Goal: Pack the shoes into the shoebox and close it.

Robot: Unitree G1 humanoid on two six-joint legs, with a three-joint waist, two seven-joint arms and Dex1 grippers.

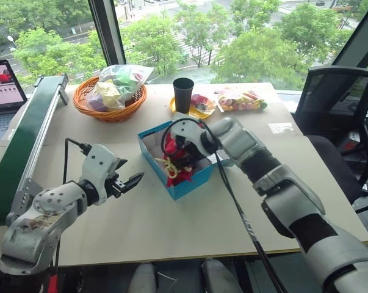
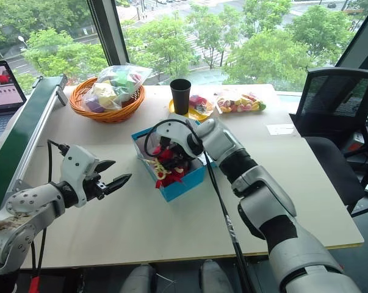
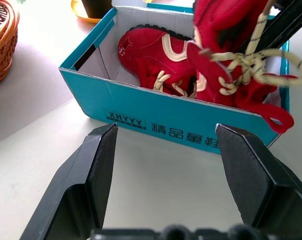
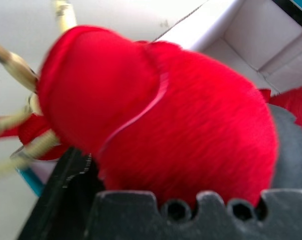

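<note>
The left gripper is hovering over the desk, fingers spread, empty, near the box. Two shoes: one shoe is lying inside the box; the second shoe is sitting between the right gripper's fingers over the box's near corner, laces dangling; whether it is pinched cannot be told.

Left end effector: two black fingers spread apart, empty, hovering over the pale counter just short of the shoebox. Shoebox: blue, white inside, open, printed label on its near wall. One red shoe lies inside. A second red shoe, cream laces dangling, hangs over the box's rim. Wicker basket nearby.
</note>
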